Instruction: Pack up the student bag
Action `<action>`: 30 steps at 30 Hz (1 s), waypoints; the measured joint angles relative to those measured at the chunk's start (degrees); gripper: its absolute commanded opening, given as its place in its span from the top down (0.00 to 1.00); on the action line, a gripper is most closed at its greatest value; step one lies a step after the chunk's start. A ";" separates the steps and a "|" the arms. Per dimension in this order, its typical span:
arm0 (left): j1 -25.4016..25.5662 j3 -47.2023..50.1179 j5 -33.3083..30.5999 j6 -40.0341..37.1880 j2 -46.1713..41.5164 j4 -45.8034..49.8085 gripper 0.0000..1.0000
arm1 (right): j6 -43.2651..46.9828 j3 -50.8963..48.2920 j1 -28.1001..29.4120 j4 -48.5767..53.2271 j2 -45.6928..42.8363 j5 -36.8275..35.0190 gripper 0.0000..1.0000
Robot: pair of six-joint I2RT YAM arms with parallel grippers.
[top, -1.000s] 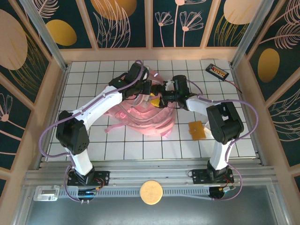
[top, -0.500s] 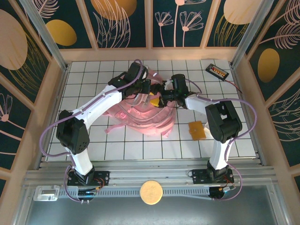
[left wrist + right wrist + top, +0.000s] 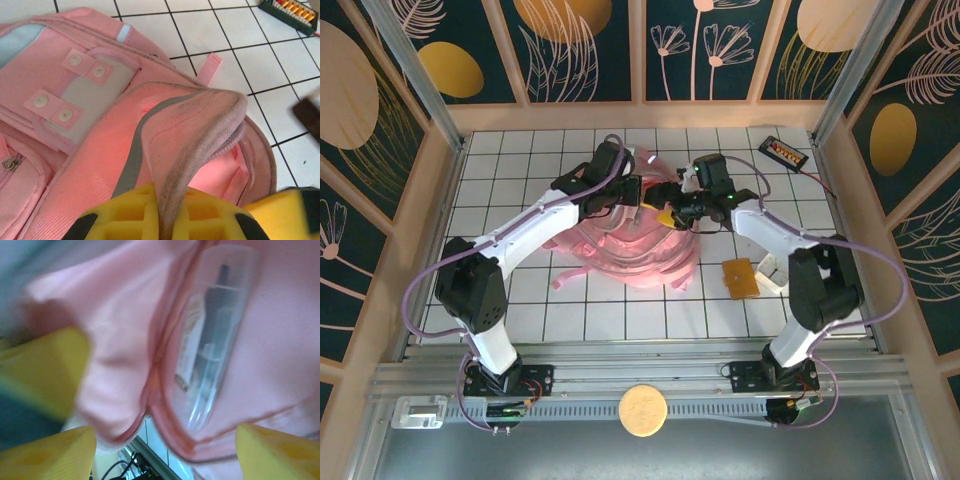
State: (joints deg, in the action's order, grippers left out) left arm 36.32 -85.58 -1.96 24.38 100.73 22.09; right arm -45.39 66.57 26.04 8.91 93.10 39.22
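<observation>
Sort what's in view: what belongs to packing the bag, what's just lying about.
Job: student bag; left fingers, pinching its rim; right fingers, open at its mouth; clear case inside.

Lying about: orange pad, right of the bag; black device, far right corner; pale disc on the near rail.

- student bag (image 3: 640,262): far end hidden under both arms in top view; left wrist cam cuts it at left & bottom edges.
- left claw (image 3: 167,212): fingers cut off by bottom edge.
- dark obj (image 3: 307,112) at right edge: blurred, cut off, can't ID.
- clear case (image 3: 210,340): pic blurred, label unreadable, contents unclear.
</observation>
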 measured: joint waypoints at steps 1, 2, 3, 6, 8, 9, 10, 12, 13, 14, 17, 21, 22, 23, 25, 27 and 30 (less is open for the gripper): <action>0.00 0.42 0.02 0.07 0.00 -0.33 1.00 | 0.85 -0.02 0.00 0.92 -1.73 -0.50 0.26; 0.00 0.74 0.02 0.20 -0.04 -0.76 1.00 | 1.75 -0.02 0.00 1.70 -3.13 -1.03 0.25; 0.00 0.98 0.02 0.35 -0.09 -1.07 1.00 | 2.80 -0.02 0.00 2.67 -4.50 -1.88 0.23; 0.00 2.03 0.00 0.37 -0.92 -1.95 1.00 | 6.73 0.04 -0.09 7.23 -8.22 -5.31 0.09; 0.00 2.71 0.00 0.37 -1.53 -2.32 1.00 | 9.60 0.39 -0.31 11.50 -10.29 -8.28 0.01; 0.00 2.91 0.02 0.37 -1.70 -2.40 1.00 | 11.02 0.66 -0.59 13.55 -11.19 -9.75 0.01; 0.00 3.13 0.02 0.37 -1.84 -2.56 1.00 | 12.31 1.01 -0.98 15.58 -12.11 -11.23 0.01; 0.00 3.74 0.00 0.35 -2.19 -2.82 1.00 | 14.56 1.68 -2.21 19.41 -14.14 -14.23 0.01; 0.00 4.11 0.02 0.35 -2.38 -3.08 1.00 | 15.54 1.92 -3.15 21.16 -15.54 -15.91 0.01; 0.00 4.59 0.00 0.35 -2.64 -3.48 1.00 | 16.28 1.97 -4.37 22.56 -17.22 -17.46 0.01; 0.00 6.03 0.00 0.35 -3.56 -4.33 1.00 | 16.48 1.25 -10.51 24.41 -22.71 -19.37 0.01; 0.00 6.64 0.02 0.35 -4.07 -4.96 1.00 | 13.55 -6.27 -23.39 22.97 -33.27 -18.86 0.01; 0.00 6.69 0.02 0.35 -4.07 -5.07 1.00 | 12.63 -8.52 -26.05 23.02 -35.45 -17.86 0.01; 0.00 6.75 0.02 0.35 -4.07 -5.14 1.00 | 11.76 -10.36 -28.13 23.23 -37.00 -16.79 0.01; 0.00 6.88 0.02 0.35 -4.11 -5.18 1.00 | 10.82 -13.18 -31.45 24.48 -38.34 -14.12 0.01; 0.00 7.06 0.02 0.35 -4.26 -5.20 1.00 | 10.45 -15.34 -32.94 25.83 -38.32 -11.98 0.01; 0.00 7.30 0.02 0.37 -4.68 -5.18 1.00 | 9.20 -19.98 -34.03 27.52 -40.44 -8.81 0.01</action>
State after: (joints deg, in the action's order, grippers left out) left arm 36.32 -78.28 -1.93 24.75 96.05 16.91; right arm -36.18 46.59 -7.99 36.42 52.66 30.41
